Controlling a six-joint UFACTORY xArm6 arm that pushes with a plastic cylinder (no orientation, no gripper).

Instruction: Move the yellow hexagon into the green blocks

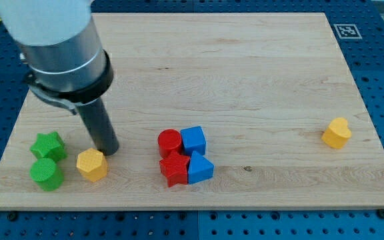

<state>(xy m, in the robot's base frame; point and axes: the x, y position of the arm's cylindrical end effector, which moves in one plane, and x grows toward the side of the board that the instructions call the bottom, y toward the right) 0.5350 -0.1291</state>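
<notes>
1. Leftmost on the wooden surface (pixel 259 73) sit the two green blocks: a green star (pixel 49 146) and, at its 6 o'clock and touching or nearly touching it, a green cylinder (pixel 46 173).
2. Next comes the yellow hexagon (pixel 91 165), near the view's bottom edge. It lies at about 3 o'clock of the green cylinder and 4 o'clock of the green star, close to both but with a narrow strip of bare wood between.
3. My tip (pixel 107 151) stands at roughly 1 o'clock of the yellow hexagon, just beside its upper right edge; whether it actually touches cannot be told. The dark rod rises from there toward 11 o'clock into the grey and white arm body at the view's top left.
4. The arm carries no hand, only this rod, so nothing is grasped or held.
5. Further right, a tight cluster of four blocks sits near the middle of the bottom half: a red cylinder (pixel 169 142) at 10 o'clock, a blue cube (pixel 193 140) at 2 o'clock, a red block (pixel 175 169) of unclear shape at 7 o'clock, and a blue triangular block (pixel 201 169) at 5 o'clock. All four press against their neighbours.
6. Far right, well apart from everything else, lies a yellow heart-shaped block (pixel 337 132).
</notes>
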